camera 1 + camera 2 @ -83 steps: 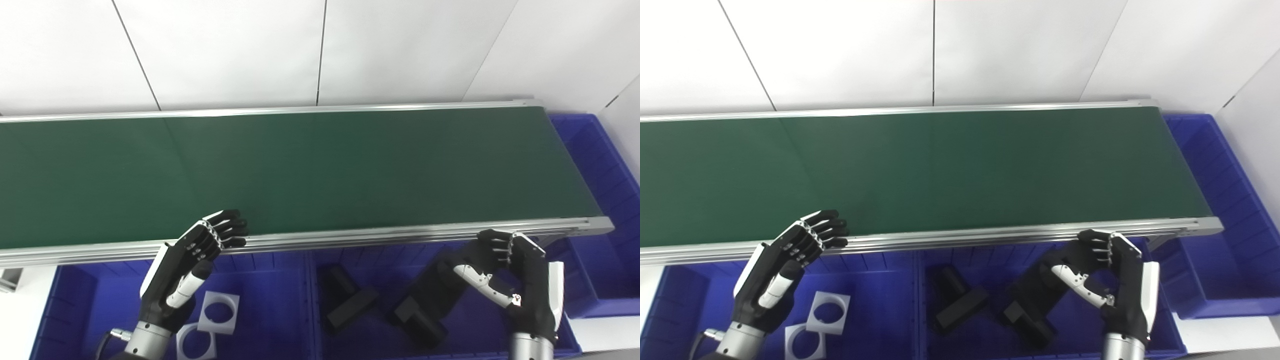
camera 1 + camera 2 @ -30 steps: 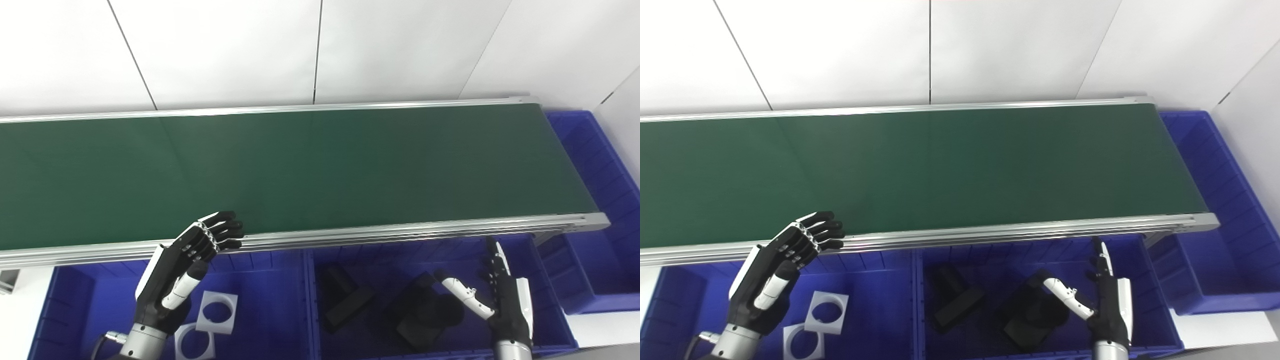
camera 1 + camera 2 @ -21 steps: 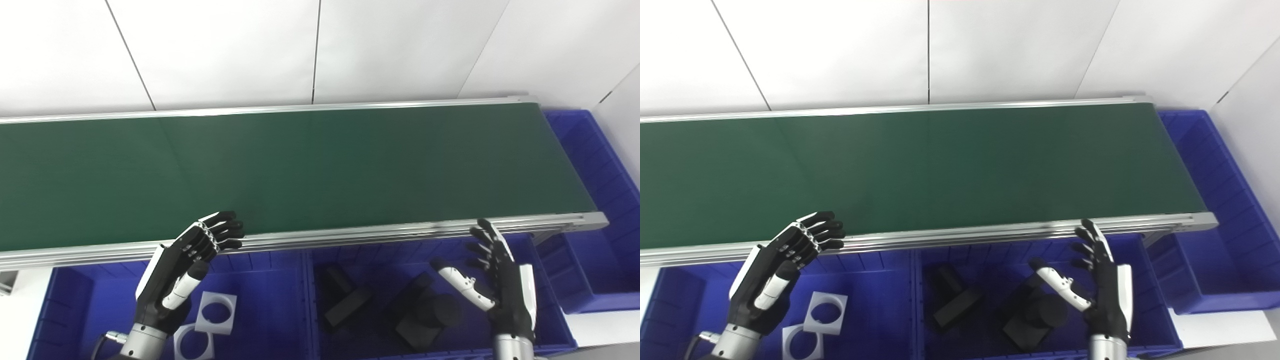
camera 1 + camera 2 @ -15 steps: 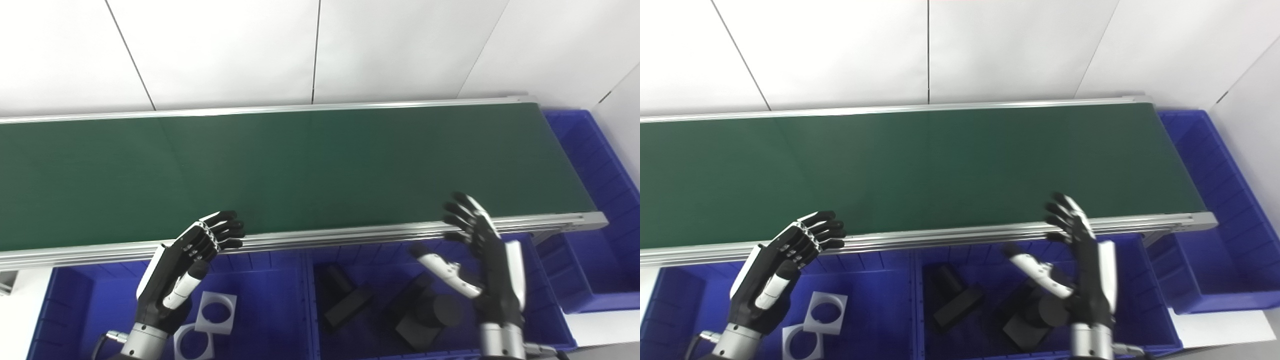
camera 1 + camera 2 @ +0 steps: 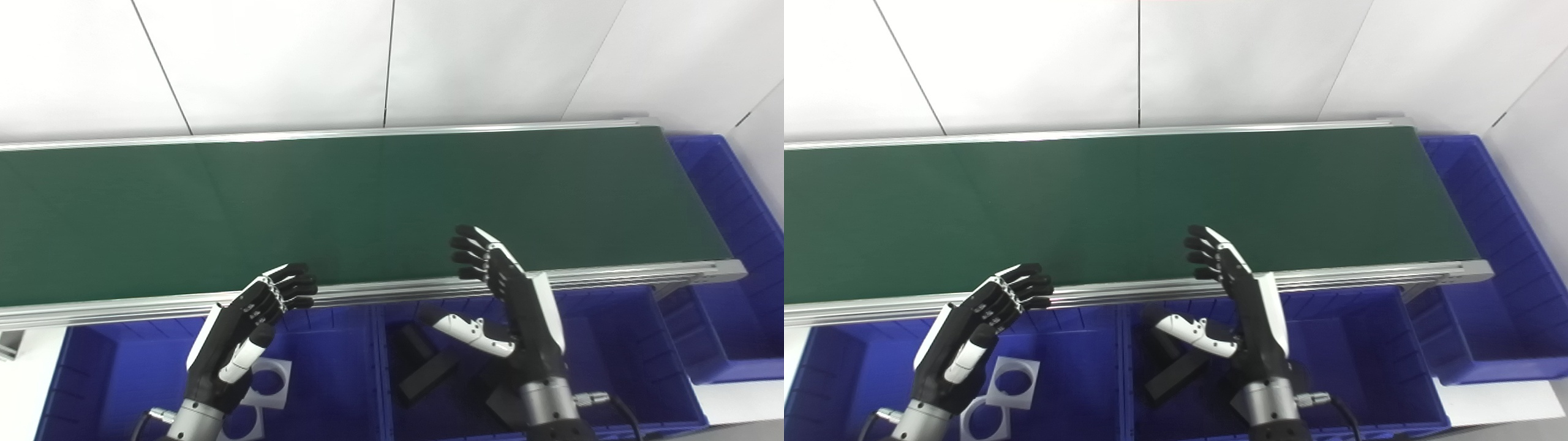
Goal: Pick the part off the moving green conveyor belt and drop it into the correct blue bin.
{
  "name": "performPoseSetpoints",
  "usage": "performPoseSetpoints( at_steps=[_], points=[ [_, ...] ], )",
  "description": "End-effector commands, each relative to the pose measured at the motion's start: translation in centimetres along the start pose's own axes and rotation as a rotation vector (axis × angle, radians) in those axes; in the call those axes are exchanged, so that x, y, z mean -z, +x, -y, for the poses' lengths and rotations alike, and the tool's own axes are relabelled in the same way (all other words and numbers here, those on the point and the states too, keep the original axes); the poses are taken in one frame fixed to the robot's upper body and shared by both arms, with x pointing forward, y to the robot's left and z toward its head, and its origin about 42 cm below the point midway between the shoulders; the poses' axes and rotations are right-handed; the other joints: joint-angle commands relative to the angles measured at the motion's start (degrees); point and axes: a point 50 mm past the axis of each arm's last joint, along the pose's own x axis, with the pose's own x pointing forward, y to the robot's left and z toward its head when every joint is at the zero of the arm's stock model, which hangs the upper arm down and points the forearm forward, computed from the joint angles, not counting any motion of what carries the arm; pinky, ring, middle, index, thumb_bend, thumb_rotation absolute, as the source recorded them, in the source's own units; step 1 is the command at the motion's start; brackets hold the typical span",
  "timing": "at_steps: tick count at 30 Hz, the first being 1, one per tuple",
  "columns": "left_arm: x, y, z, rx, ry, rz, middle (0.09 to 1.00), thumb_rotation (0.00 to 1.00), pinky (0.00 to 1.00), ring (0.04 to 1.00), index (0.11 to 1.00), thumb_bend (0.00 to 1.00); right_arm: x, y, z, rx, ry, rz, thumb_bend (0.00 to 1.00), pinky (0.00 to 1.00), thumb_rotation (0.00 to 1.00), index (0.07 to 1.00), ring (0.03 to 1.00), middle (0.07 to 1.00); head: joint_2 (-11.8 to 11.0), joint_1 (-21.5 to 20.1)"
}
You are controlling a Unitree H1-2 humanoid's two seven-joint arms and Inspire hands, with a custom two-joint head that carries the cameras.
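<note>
Black parts (image 5: 425,373) lie in the middle blue bin (image 5: 618,367) below the belt's near rail, partly hidden behind my right hand (image 5: 520,306); I can make out 1 long block angled across the bin floor and another dark piece low beside the right wrist, but their exact shapes are hard to read. I see no part on the green conveyor belt (image 5: 367,202), whose surface runs bare from the left edge to its end roller at the right. My right hand is raised above that middle bin, fingers (image 5: 474,254) spread and reaching up over the aluminium rail (image 5: 612,275) onto the belt's near edge, thumb stuck out to the left, holding nothing. My left hand (image 5: 245,334) hangs over the left blue bin (image 5: 92,373), also empty, its fingers bent and close together, with its fingertips level with the rail. Under it in that left bin lie 2 white square plates with round holes (image 5: 1013,383), 1 partly tucked behind the left wrist. A third blue bin (image 5: 735,245) stands at the far right, past the belt's end, and I see nothing inside the part of it that shows. White wall panels (image 5: 275,61) rise behind the conveyor.
</note>
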Motion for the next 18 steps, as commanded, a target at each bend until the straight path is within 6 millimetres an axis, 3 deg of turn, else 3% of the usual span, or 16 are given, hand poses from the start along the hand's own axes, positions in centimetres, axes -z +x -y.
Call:
performPoseSetpoints(
  at_steps=[1,8,11,18],
  points=[
    [-1.0,0.1,0.6,0.002,0.023,0.072,0.764,0.74,0.72,0.751,0.783,0.83,-1.0,0.5,-0.3,-0.035,0.018,0.100,0.74,0.69,0.41,0.844,0.761,0.801,-0.2,0.8],
    [-0.5,0.3,1.8,-0.012,0.026,0.078,0.777,0.74,0.72,0.759,0.782,0.83,0.4,1.2,-0.9,-0.102,0.097,0.093,0.71,0.66,0.54,0.842,0.743,0.791,-1.7,6.0],
    [-0.3,0.3,2.3,-0.018,0.024,0.082,0.787,0.73,0.72,0.767,0.787,0.83,1.3,1.4,-1.0,-0.129,0.134,0.084,0.67,0.64,0.54,0.842,0.731,0.787,-2.2,8.2],
    [0.0,0.5,2.9,-0.033,0.024,0.091,0.802,0.70,0.74,0.796,0.806,0.83,3.4,1.2,-0.8,-0.171,0.153,0.077,0.69,0.64,0.54,0.847,0.727,0.786,-2.3,9.4]
  ],
)
